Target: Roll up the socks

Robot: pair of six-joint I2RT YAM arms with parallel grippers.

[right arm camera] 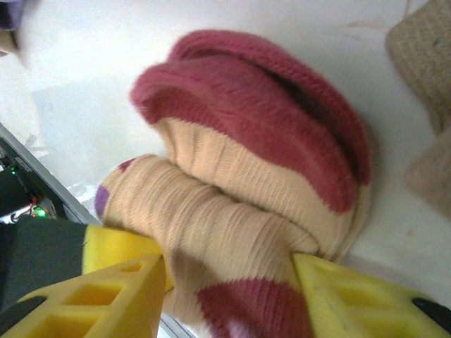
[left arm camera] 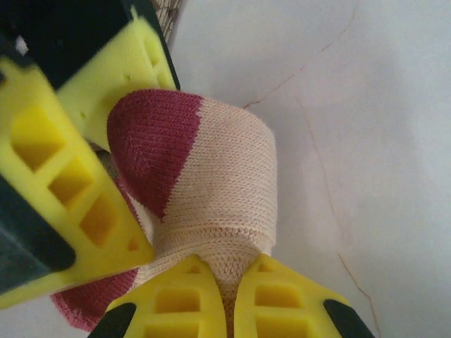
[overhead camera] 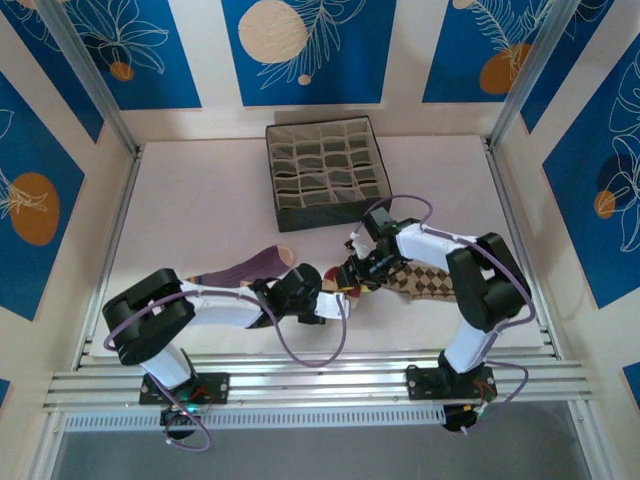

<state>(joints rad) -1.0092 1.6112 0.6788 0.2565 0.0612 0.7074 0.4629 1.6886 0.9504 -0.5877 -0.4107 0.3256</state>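
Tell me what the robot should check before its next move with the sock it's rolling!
1. Left gripper pinching the beige sock with maroon toe: ok, its jaws are shut on the beige fabric.
2. Right gripper open: ok, its jaws stand apart with the sock between them.
3. Right gripper's fingers clear of the fabric: cannot tell, the sock fills the gap.
4. Roll finished: not ok, it is only a loose fold.
5. Dark purple sock out of the way: ok, it lies on the table beyond the left arm.
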